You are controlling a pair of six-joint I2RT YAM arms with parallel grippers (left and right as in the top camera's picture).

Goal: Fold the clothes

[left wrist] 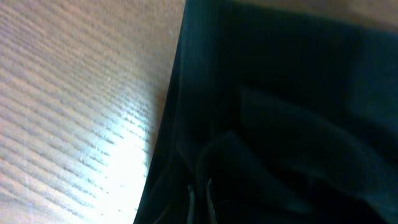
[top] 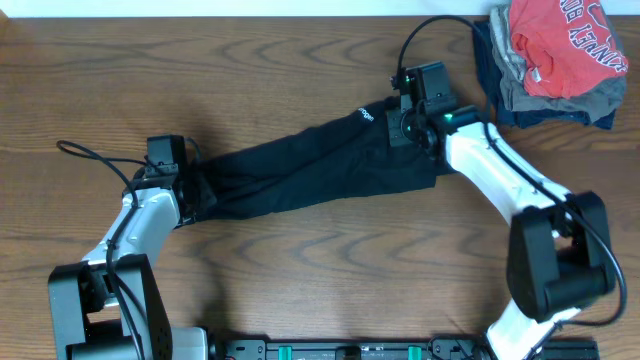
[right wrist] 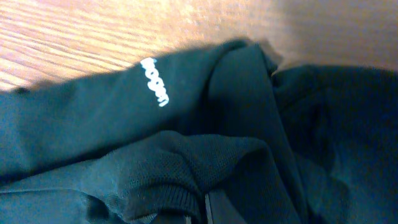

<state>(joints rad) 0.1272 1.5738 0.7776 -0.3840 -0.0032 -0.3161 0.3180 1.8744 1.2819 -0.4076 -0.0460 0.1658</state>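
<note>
**Item 1. Black garment** (top: 300,175): long, soft, floppy. It lies on the table (top: 300,60) as a rumpled diagonal band running from one set of jaws to the other. White logo (top: 365,115) sits just beside the right jaws, on the upper edge of the cloth. In the right wrist view the logo (right wrist: 155,91) lies ahead of the jaws and a ribbed hem (right wrist: 155,193) bunches close in front of them.

**Item 2. Left gripper** (top: 190,188): at the garment's lower-left end, touching or buried in the cloth. The left wrist view shows only dark fabric on one side and bare wood on the other, with no finger clearly visible. Jaws are shut, likely pinching the cloth.

**Item 3. Right gripper** (top: 405,128): at the garment's upper-right end, over the cloth. The fingers are hidden by fabric in both views, but the jaws are shut; the hold cannot be told.

**Item 4. Stack, not in work**: red T-shirt (top: 560,45) on top of a grey garment (top: 507,75) and a dark-blue garment (top: 545,117). It sits beyond the right jaws, near them but apart from the black cloth.

**Progress, as judged**: early. The garment is drawn out lengthwise between the jaws but is creased and uneven, with no neat fold showing. Left to do are flattening, folding to a compact shape, and probably setting it by the stack.
</note>
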